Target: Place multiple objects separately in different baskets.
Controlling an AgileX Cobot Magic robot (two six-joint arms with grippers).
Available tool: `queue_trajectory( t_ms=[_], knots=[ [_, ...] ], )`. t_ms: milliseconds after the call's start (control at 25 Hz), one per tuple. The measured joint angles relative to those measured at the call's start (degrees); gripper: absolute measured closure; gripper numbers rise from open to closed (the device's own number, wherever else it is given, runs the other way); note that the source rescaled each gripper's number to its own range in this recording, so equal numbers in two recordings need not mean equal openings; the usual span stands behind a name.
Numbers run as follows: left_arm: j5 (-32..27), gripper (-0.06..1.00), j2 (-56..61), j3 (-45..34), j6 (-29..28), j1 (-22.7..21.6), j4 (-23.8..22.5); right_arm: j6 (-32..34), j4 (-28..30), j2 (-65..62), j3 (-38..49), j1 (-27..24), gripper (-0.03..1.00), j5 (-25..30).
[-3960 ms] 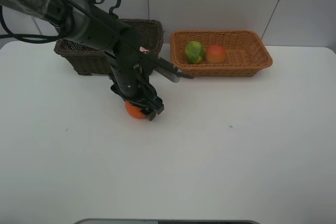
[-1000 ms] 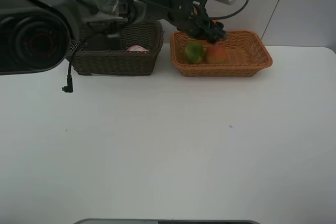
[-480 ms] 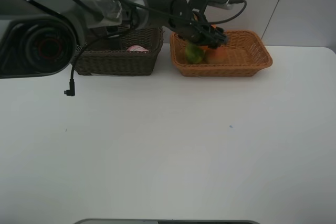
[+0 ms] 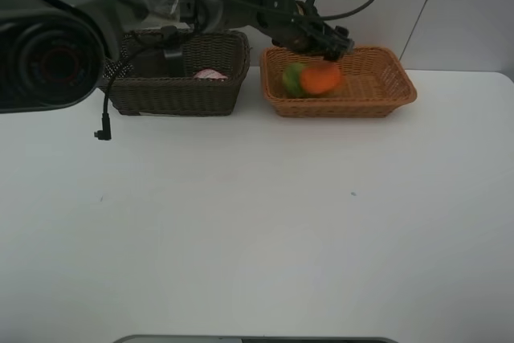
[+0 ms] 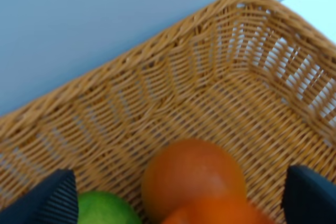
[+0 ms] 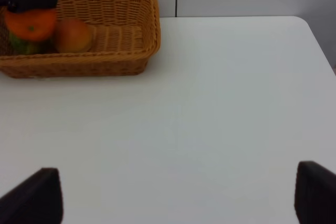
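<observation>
Left end effector is reached across over the light orange-tan basket, fingers spread wide, nothing pinched between them. The orange sits just below it, clear of both fingers, blurred in the high view; can't tell if it's resting on the basket floor or on the other fruit. It's just beside the green-yellow fruit and overlaps it from the high camera. Left wrist view shows the orange low at the frame edge, the red-orange fruit right behind it touching or nearly so, and the green-yellow fruit next to the near finger, all inside the tan basket. Right wrist view confirms from the far side: the orange on top of the green-yellow fruit, the red-orange fruit beside them, all at one end of the basket. Dark brown basket stands just left of the tan one, with something pink showing over its rim; rest of its contents hidden. Right end effector is spread, holding nothing, over bare white surface well apart from the baskets; it isn't visible in the high view.
</observation>
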State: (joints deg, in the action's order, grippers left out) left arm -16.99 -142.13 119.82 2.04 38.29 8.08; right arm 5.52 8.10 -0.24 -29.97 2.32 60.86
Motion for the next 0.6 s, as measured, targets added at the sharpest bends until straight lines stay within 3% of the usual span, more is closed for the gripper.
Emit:
queue_trajectory(
  t_ms=[360,600],
  knots=[
    [-10.2,-0.06,5.1,0.1,0.0,0.0,-2.0,0.0,0.0,0.0,0.0,0.0,0.09,0.0],
    [-22.1,-0.06,10.2,0.1,-0.5,-1.7,-2.2,0.0,0.0,0.0,0.0,0.0,0.09,0.0]
  ],
)
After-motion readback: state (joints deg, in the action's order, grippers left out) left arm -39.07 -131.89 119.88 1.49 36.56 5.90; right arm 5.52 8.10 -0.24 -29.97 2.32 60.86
